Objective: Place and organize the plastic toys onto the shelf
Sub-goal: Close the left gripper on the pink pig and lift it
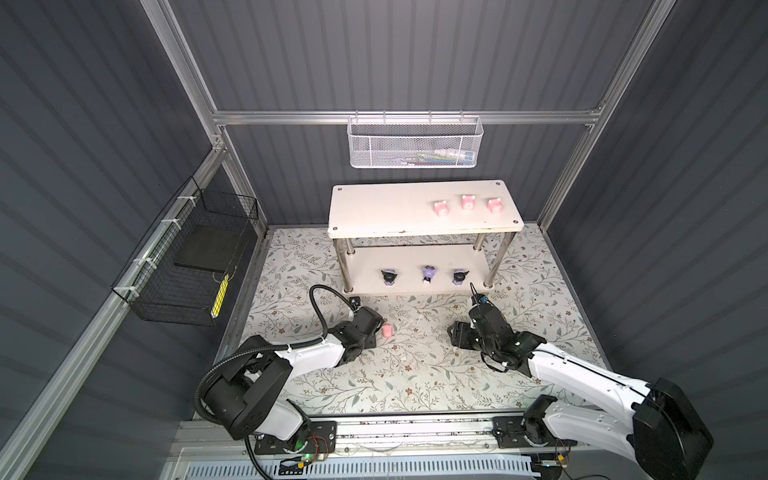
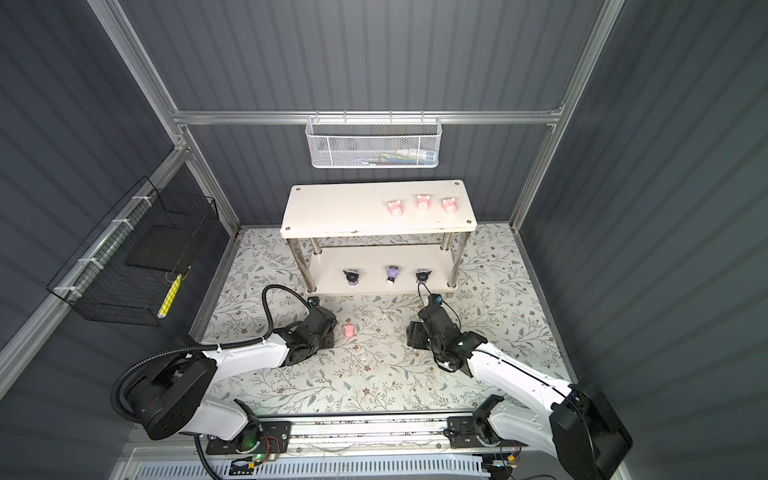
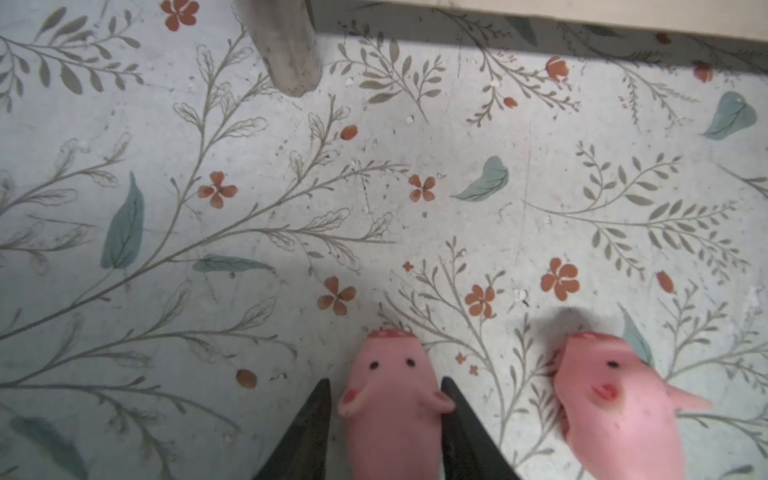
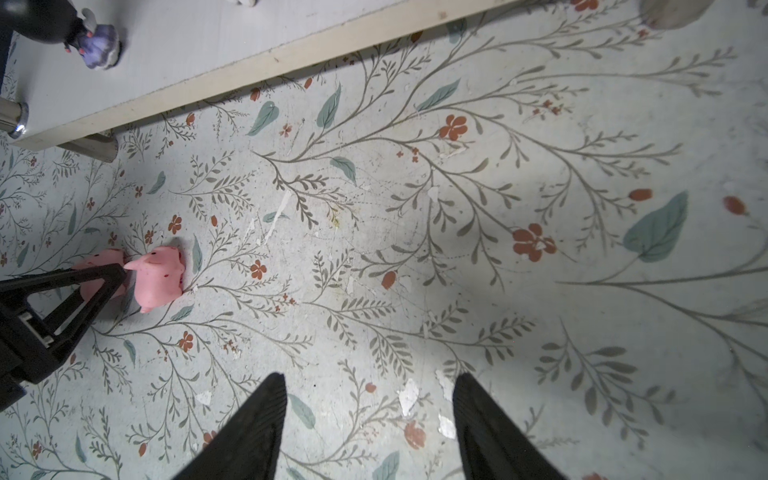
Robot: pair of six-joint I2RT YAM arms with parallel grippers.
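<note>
Left wrist view: left gripper (image 3: 386, 380) jaws narrow astride pig (image 3: 390, 415), one finger (image 3: 457, 407) touching it (gripped? can't tell); second pig (image 3: 615, 399) beside. Right gripper (image 4: 368, 378) jaws apart, empty.

The white two-tier shelf (image 1: 382, 208) stands on shiny metal legs. Three pale pink pigs (image 1: 440, 208) (image 1: 468, 202) (image 1: 494, 205) sit in a row at the right end of its top tier, and three black-and-lavender figurines (image 1: 389, 276) (image 1: 427, 274) (image 1: 459, 276) line the front of its lower tier. Two more pink pigs (image 3: 395, 399) (image 3: 619, 399) lie just beside each other on the floral mat (image 1: 415, 374) before the shelf.
</note>
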